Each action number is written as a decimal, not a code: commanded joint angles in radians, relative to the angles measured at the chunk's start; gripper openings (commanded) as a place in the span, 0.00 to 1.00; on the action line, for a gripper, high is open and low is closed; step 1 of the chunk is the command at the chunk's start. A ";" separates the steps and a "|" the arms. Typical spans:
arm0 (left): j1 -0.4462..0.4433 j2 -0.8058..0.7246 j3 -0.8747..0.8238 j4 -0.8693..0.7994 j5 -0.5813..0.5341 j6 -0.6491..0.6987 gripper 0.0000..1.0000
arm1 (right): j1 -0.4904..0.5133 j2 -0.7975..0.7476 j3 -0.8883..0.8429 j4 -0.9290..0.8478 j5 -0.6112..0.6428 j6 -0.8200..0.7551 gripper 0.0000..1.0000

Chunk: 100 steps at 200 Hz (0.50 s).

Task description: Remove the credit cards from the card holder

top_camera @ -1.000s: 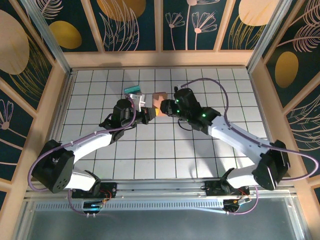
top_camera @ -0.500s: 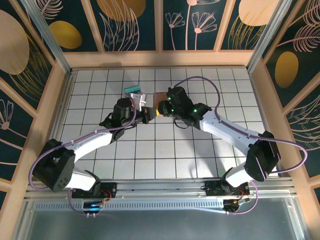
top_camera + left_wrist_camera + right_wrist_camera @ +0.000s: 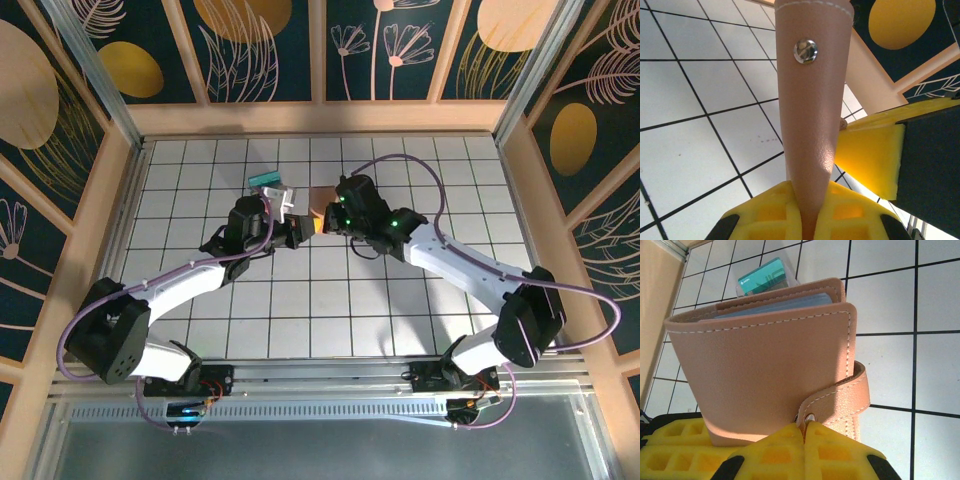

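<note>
The card holder (image 3: 765,375) is a tan folded wallet held upright between both grippers, its greyish-blue pockets (image 3: 775,305) showing along the top edge. My left gripper (image 3: 810,202) is shut on the holder's lower edge (image 3: 812,125), below the metal snap stud (image 3: 805,51). My right gripper (image 3: 805,429) is shut on the snap tab (image 3: 842,400). In the top view the holder (image 3: 318,198) sits between the left gripper (image 3: 296,228) and the right gripper (image 3: 323,218). A teal credit card (image 3: 762,277) lies on the table behind the holder, beside a pale card (image 3: 284,196).
The white gridded table (image 3: 330,300) is walled by wooden rails (image 3: 320,118) at the back and both sides. Both arms reach in towards the table's middle back. The right gripper's yellow pad (image 3: 870,155) stands close to the holder in the left wrist view.
My right gripper has closed onto the holder's snap tab after shifting slightly left towards it. The left gripper has kept its grip and place.
</note>
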<state>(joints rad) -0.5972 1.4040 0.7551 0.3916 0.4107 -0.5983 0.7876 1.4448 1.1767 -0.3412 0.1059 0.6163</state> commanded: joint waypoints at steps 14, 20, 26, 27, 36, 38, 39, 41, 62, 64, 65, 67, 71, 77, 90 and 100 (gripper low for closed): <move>-0.001 -0.003 0.046 -0.004 0.011 0.006 0.00 | -0.080 -0.059 -0.044 -0.040 0.129 0.019 0.00; -0.002 -0.005 0.046 -0.003 0.005 0.005 0.00 | -0.086 -0.065 -0.047 -0.046 0.126 0.019 0.00; -0.001 -0.002 0.050 -0.005 -0.002 0.005 0.00 | -0.095 -0.071 -0.051 -0.049 0.122 0.017 0.00; -0.001 -0.002 0.051 -0.007 -0.003 0.005 0.00 | -0.095 -0.071 -0.051 -0.049 0.122 0.017 0.00; -0.002 0.001 0.062 -0.021 -0.008 0.009 0.00 | -0.106 -0.082 -0.055 -0.055 0.116 0.015 0.00; -0.001 0.002 0.064 -0.024 -0.009 0.010 0.00 | -0.108 -0.085 -0.056 -0.057 0.116 0.014 0.00; -0.002 0.003 0.066 -0.025 -0.009 0.011 0.00 | -0.109 -0.086 -0.056 -0.057 0.116 0.014 0.00; -0.002 0.003 0.068 -0.027 -0.009 0.011 0.00 | -0.110 -0.089 -0.058 -0.058 0.114 0.013 0.00; -0.001 0.010 0.088 -0.042 -0.009 0.014 0.00 | -0.131 -0.124 -0.069 -0.063 0.106 0.005 0.00; 0.000 0.010 0.089 -0.043 -0.009 0.014 0.00 | -0.133 -0.127 -0.070 -0.063 0.103 0.005 0.00; -0.001 0.010 0.089 -0.043 -0.010 0.014 0.00 | -0.133 -0.129 -0.071 -0.063 0.101 0.004 0.00; -0.002 0.011 0.090 -0.044 -0.010 0.014 0.00 | -0.135 -0.132 -0.073 -0.061 0.100 0.004 0.00; -0.001 0.012 0.092 -0.046 -0.010 0.014 0.00 | -0.138 -0.139 -0.077 -0.058 0.096 0.002 0.00; -0.001 0.013 0.094 -0.047 -0.011 0.013 0.00 | -0.146 -0.149 -0.083 -0.055 0.094 0.001 0.00; 0.000 0.021 0.104 -0.056 -0.008 0.019 0.00 | -0.162 -0.167 -0.098 -0.038 0.061 -0.010 0.00; 0.000 0.024 0.107 -0.063 -0.003 0.024 0.00 | -0.175 -0.183 -0.113 -0.019 0.034 -0.022 0.03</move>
<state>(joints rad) -0.6075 1.4151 0.8265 0.3470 0.4118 -0.5949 0.6426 1.3209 1.0962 -0.3687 0.1337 0.6136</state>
